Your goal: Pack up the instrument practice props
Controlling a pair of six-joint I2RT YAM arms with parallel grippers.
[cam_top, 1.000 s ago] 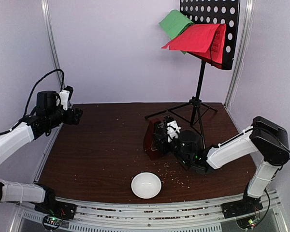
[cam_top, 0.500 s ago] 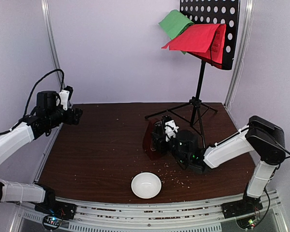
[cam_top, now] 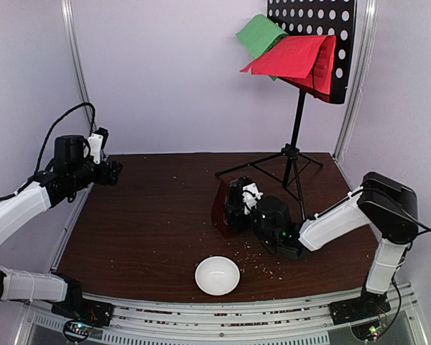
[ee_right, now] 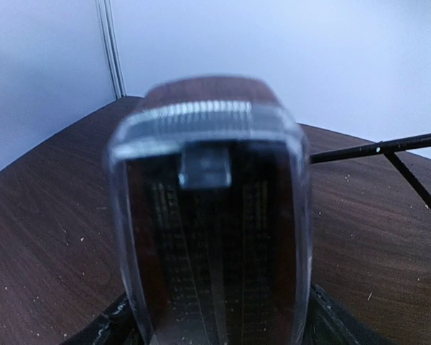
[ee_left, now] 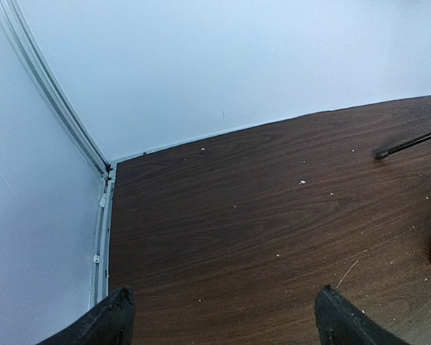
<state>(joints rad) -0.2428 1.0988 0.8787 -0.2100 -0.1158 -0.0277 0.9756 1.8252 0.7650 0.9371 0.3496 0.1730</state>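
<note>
Metronome (cam_top: 221, 210) straddled by our right gripper (cam_top: 237, 207), standing just right of the middle of the counter (cam_top: 151, 215).
We judge the step in hand to be fitting the clear cover onto the metronome. Its clear cover (ee_right: 212, 144) is on, and our right fingers (ee_right: 115, 323) sit against both sides of its base, but we cannot tell whether they press. Next we need to let go of the cover and back away. The music stand (cam_top: 296, 129) at the far right corner carries the red sheet (cam_top: 291, 57) and green sheet (cam_top: 258, 32). Our left gripper (ee_left: 223, 320) hangs wide open and empty over the far left corner.
</note>
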